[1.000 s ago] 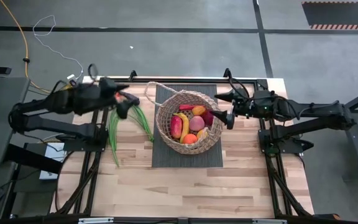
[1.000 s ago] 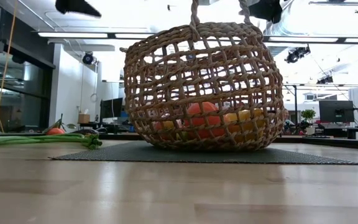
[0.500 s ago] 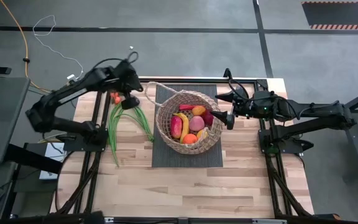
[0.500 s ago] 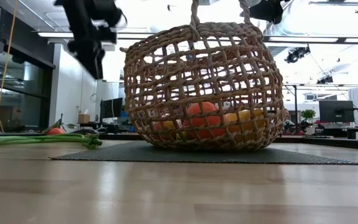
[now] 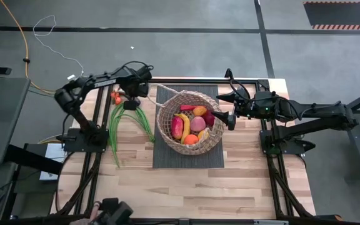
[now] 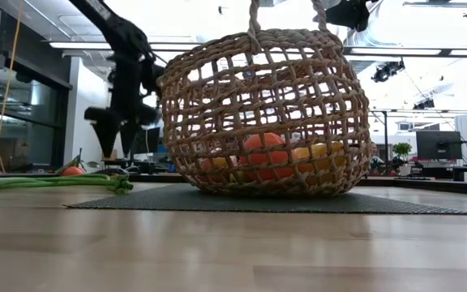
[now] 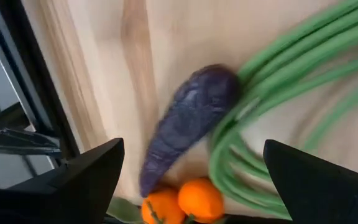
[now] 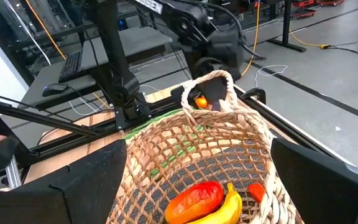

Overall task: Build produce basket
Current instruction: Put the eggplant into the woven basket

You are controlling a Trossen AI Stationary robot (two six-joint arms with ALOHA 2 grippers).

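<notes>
The round tan wicker basket (image 5: 162, 125) stands on a dark mat, and its woven wall (image 6: 258, 105) fills the low view. Inside lie a banana, a red pepper and other fruits (image 5: 189, 125). By the far left corner of the mat, a purple eggplant (image 7: 188, 121), two small orange fruits (image 7: 182, 202) and long green bean stalks (image 5: 120, 128) rest on the wood. My left gripper (image 5: 130, 102) hangs open just above them, with the eggplant between its fingers and untouched. My right gripper (image 5: 227, 109) is open beside the basket's right rim (image 8: 191, 134).
The dark mat (image 5: 167, 156) lies under the basket. One loop handle (image 5: 152, 90) reaches out toward the left gripper. Bare wood stretches along the near half of the table (image 5: 186, 187). A person's hand with a dark device (image 5: 108, 212) shows at the near edge.
My left arm has swung in from the table's left and come down, from high above the vegetables left of the basket to just over the eggplant and bean stalks. The right arm and the basket have stayed still. A hand has appeared at the near edge.
</notes>
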